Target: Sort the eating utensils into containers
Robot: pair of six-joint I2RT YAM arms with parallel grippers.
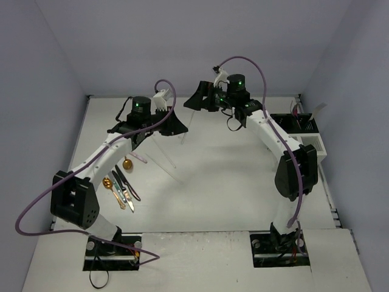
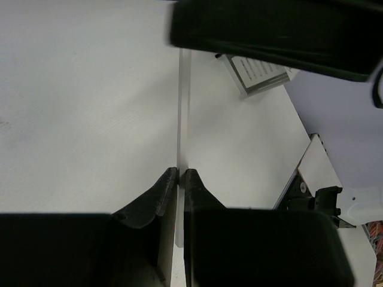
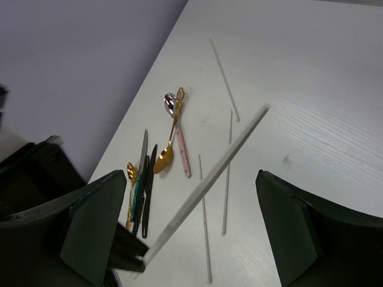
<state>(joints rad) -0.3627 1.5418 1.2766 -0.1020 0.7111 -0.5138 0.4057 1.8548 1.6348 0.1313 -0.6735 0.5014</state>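
My left gripper [image 2: 179, 171] is shut on a pale stick [image 2: 184, 107] and holds it above the table. The stick [image 3: 209, 178] runs slantwise between the fingers of my right gripper [image 3: 190, 176], which stands open around it without touching. From above, the left gripper [image 1: 175, 123] and right gripper [image 1: 194, 102] face each other at the table's far middle. Gold spoons [image 3: 164, 156], a pink-handled spoon [image 3: 181, 143], dark knives [image 3: 145, 179] and thin sticks [image 3: 227, 173] lie on the table at the left. The containers, a black bin [image 1: 298, 123] and a white bin [image 1: 313, 146], stand at the right edge.
Walls close in the table at the back and on both sides. The loose utensils [image 1: 121, 182] lie beside the left arm's forearm. Three thin sticks [image 1: 165, 152] lie on the table near the left gripper. Purple cables loop off both arms.
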